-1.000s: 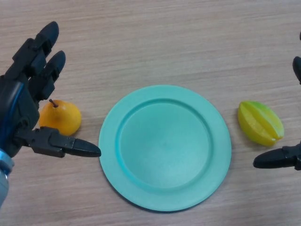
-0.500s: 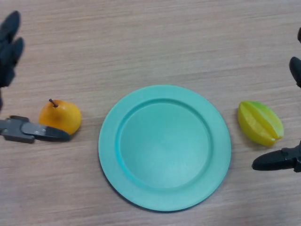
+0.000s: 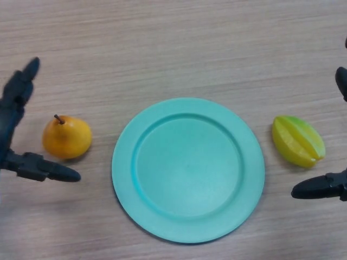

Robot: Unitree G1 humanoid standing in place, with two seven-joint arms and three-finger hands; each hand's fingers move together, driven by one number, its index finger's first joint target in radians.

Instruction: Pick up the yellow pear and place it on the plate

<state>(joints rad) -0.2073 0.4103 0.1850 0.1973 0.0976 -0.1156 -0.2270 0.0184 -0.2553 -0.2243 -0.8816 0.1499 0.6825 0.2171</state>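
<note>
Pear: yellow-orange, stalk pointing up and to the far left; rests on the table left of the plate, apart from its rim, not on it.
Plate: round, teal, raised rim, centre of the view; nothing on it.
Left hand: at the left edge, just left of the pear. Fingers run straight toward the far side; thumb reaches right along the table on the near side of the pear. Spread wide, nothing in its grasp. The pear sits in the gap between thumb and fingers, and no contact with either is visible.
Right hand: at the right edge, mostly cut off. One dark digit points left, near side of the starfruit; other parts show at the far right edge. Digits well separated and extended; holds nothing.
Starfruit: yellow-green, ridged, lying right of the plate, just clear of the rim, not touched by the right hand.
Table: light wood grain, carries all items.
</note>
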